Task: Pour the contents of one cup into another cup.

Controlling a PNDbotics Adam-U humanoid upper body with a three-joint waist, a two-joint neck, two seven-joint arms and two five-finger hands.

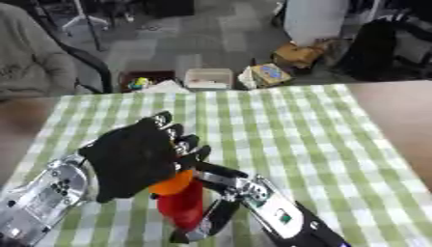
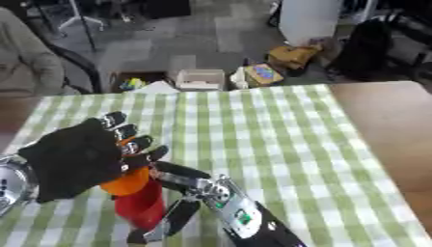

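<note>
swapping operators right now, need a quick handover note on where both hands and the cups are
Left hand: curled round the orange cup, holding it tipped directly above the red cup.
Right hand: wrapped round the red cup, which stands upright low over the green checked tablecloth; whether it touches the cloth is hidden.
Done: both cups are picked up and brought together, orange mouth over red.
Left: I cannot see any contents or whether they have passed over. Finish the tilt, check the orange cup is empty, then set both cups down.
</note>
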